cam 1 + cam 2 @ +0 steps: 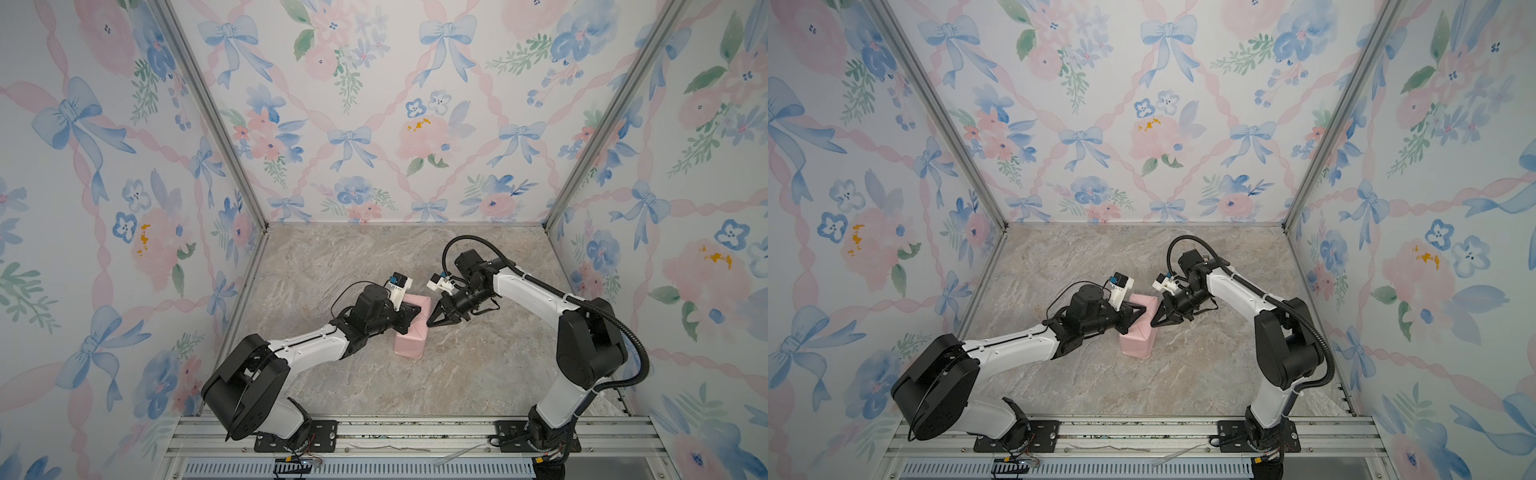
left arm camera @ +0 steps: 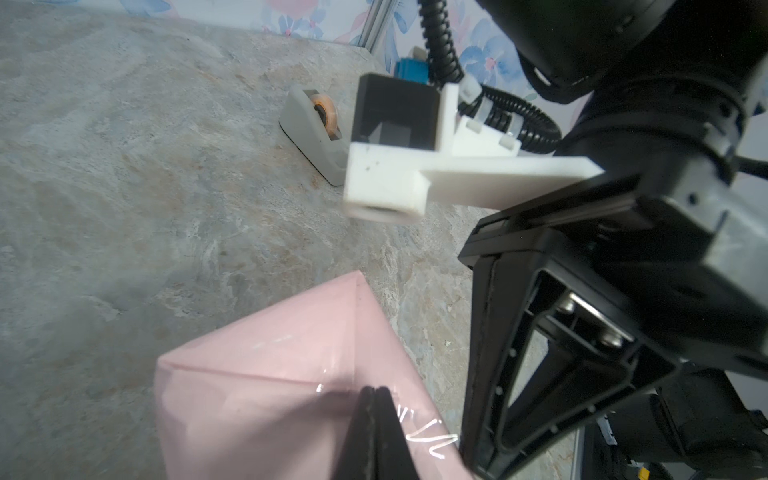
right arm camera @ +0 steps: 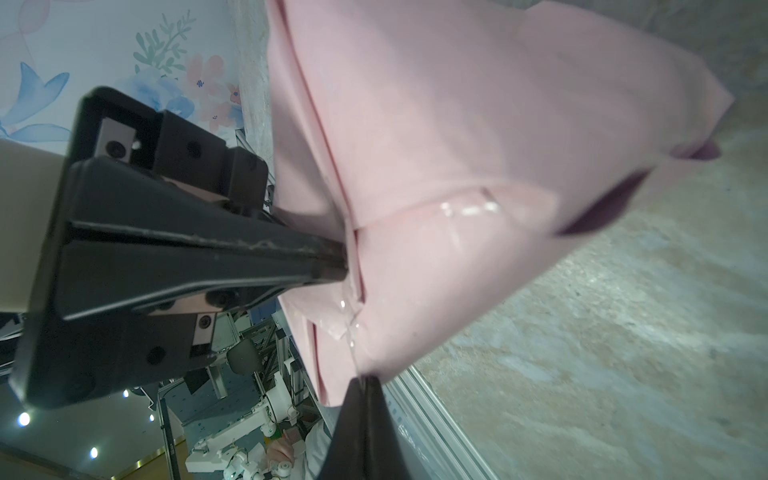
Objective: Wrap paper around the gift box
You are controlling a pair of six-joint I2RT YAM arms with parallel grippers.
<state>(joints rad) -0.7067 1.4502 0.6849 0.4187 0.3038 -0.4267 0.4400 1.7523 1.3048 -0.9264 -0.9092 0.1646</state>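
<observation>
Pink paper (image 1: 410, 336) is wrapped round the gift box, mid-worktop (image 1: 457, 374) — tape (image 3: 469, 210) is seen on the seams.
Jaws of the left gripper (image 1: 419, 311) and right gripper (image 1: 430, 324) are pressed together against the parcel, pinching nothing — one end flap is judged unsecured.

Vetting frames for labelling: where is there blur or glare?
Left wrist: left gripper tips close and blurred, glare on tape across the paper. Right wrist: paper soft, tape glinting. Both top views: even light, soft shadows.
</observation>
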